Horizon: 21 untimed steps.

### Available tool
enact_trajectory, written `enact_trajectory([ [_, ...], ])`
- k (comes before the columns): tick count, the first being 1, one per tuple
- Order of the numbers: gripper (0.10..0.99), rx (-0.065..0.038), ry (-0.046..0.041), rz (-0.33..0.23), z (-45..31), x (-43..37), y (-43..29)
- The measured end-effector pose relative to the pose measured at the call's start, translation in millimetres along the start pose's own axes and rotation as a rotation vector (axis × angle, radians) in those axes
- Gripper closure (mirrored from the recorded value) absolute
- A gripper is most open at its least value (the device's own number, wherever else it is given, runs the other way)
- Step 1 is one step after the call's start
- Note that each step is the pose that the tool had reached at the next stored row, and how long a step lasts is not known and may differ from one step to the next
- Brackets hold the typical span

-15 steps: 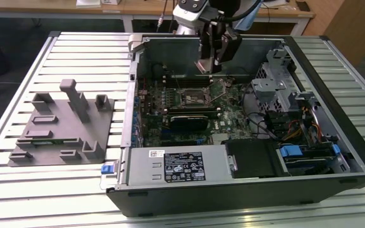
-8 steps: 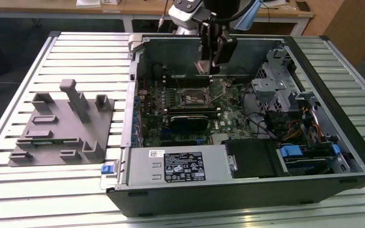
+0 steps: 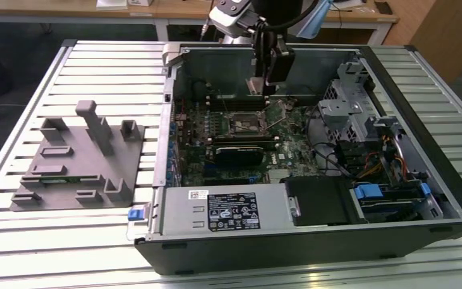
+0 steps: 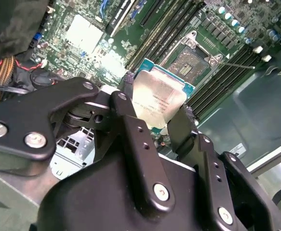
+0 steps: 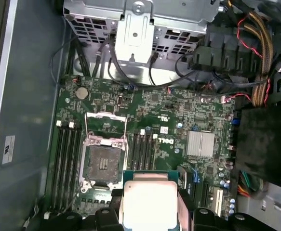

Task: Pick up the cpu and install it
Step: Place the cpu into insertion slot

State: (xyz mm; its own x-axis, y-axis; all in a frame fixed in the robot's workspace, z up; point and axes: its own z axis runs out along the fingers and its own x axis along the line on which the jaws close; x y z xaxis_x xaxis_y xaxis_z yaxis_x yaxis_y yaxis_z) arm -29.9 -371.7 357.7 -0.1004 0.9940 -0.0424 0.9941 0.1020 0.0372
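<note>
Cpu (image 4: 160, 96) is gripped by its edges between the two black fingers (image 4: 130, 118) of the gripper (image 4: 157, 103), up in the air over the green board (image 5: 159, 106). On the exterior view's left, a grey fixture (image 3: 70, 162) stands on the table (image 3: 22, 241). To its right is the open computer case (image 3: 295, 250). Inside it, the square socket (image 5: 101, 163) sits below the cpu, apart.

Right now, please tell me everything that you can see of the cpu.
The cpu is a small flat square: a pale silver metal top on a green board whose rim shows around it. Its top bears fine print. Two black fingers grip it at opposite edges. It hangs in the air above the motherboard, near the open, empty socket, not in it.
</note>
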Motion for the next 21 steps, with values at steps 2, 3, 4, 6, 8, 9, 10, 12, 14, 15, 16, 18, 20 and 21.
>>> enact_trajectory([
  [2,0.553,0.0,0.0025,0.0,0.8,1.0,0.1],
  [3,0.553,-0.001,0.0064,0.001,1.2,1.3,0.1],
  [4,0.553,-0.001,0.0108,0.002,1.5,1.7,0.1],
  [6,0.553,-0.002,0.0157,0.004,3.0,2.5,0.1],
  [8,0.553,-0.002,0.0183,0.005,4.1,2.5,-0.1],
  [9,0.553,-0.002,0.0197,0.005,4.5,2.5,-0.2],
  [10,0.553,-0.002,0.0215,0.005,5.1,2.6,-0.4],
  [12,0.553,-0.002,0.0236,0.006,6.8,3.4,-1.0],
  [14,0.553,-0.002,0.024,0.007,9.5,4.9,-1.3],
  [15,0.553,-0.002,0.024,0.007,10.7,5.7,-1.6],
  [16,0.553,-0.002,0.024,0.008,11.8,6.5,-1.9],
  [18,0.553,-0.002,0.024,0.011,14.9,8.6,-2.3],
  [20,0.553,-0.002,0.0236,0.018,18.4,11.6,-2.3],
  [21,0.553,-0.002,0.0235,0.025,20.2,12.2,-2.3],
])
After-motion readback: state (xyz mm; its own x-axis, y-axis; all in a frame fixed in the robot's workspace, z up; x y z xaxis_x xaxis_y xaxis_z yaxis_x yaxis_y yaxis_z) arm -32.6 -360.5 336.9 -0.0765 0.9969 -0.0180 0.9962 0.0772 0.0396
